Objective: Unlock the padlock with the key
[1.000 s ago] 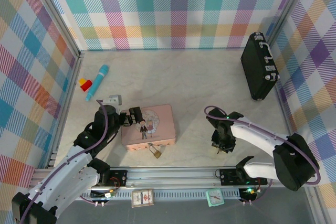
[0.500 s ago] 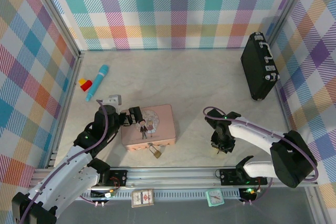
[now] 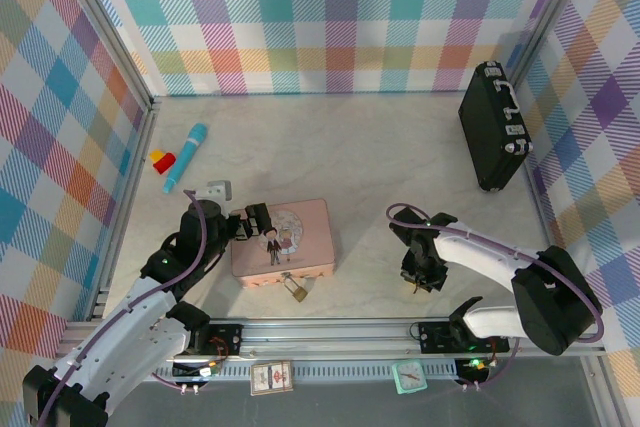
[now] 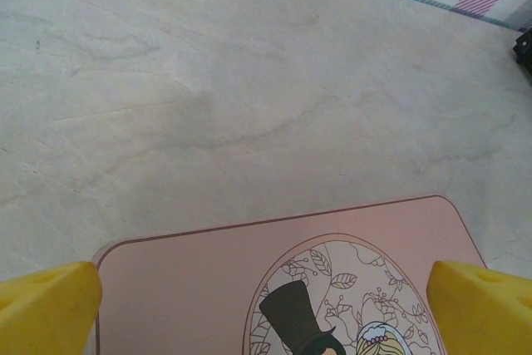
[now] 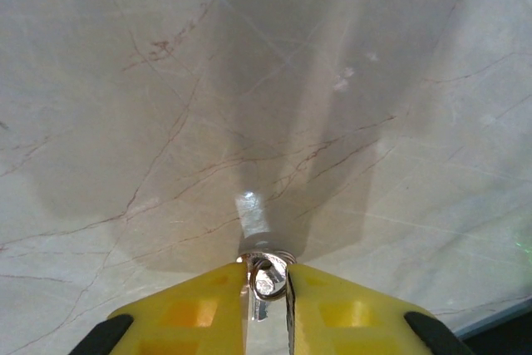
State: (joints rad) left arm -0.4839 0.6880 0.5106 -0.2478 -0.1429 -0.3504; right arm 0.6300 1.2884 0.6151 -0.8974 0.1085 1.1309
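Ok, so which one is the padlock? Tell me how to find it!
Find the big pink tin with the cartoon couple on its lid, left of the middle of the pale table. Right at the tin's near edge sits the padlock. It is the little brass-gold block with a thin silvery loop, far smaller than the tin.
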